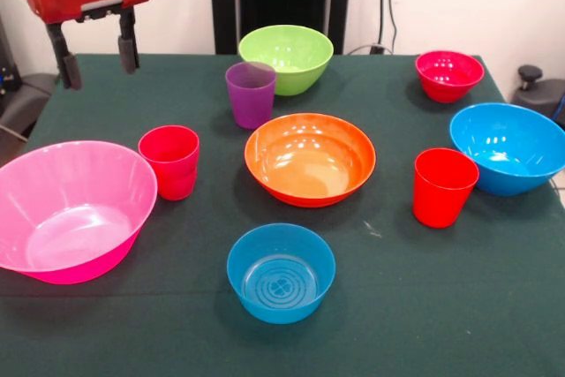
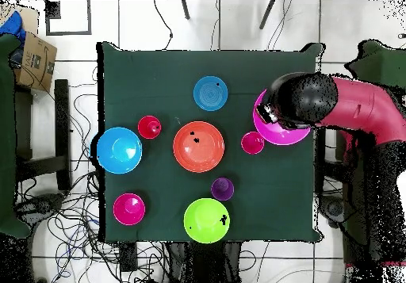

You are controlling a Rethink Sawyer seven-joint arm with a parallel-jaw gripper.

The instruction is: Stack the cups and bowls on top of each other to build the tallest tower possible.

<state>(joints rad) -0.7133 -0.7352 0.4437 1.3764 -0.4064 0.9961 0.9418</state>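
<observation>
My gripper [image 1: 97,59] hangs open and empty above the large pink bowl [image 1: 71,209]. All pieces stand apart on the green cloth, and no tower stands. The orange bowl [image 1: 310,158] is in the middle, with one small blue bowl [image 1: 281,271] in front of it. The purple cup [image 1: 251,93] stands by the lime green bowl [image 1: 286,57]. One red cup [image 1: 169,161] is next to the pink bowl, the other [image 1: 444,185] near the large blue bowl [image 1: 510,147]. The small red-magenta bowl [image 1: 449,74] is far right.
In the overhead view the red and black arm [image 2: 333,101] covers part of the pink bowl [image 2: 281,133]. Cables lie on the floor round the table [image 2: 158,74]. A cardboard box [image 2: 36,58] sits off the table's left side.
</observation>
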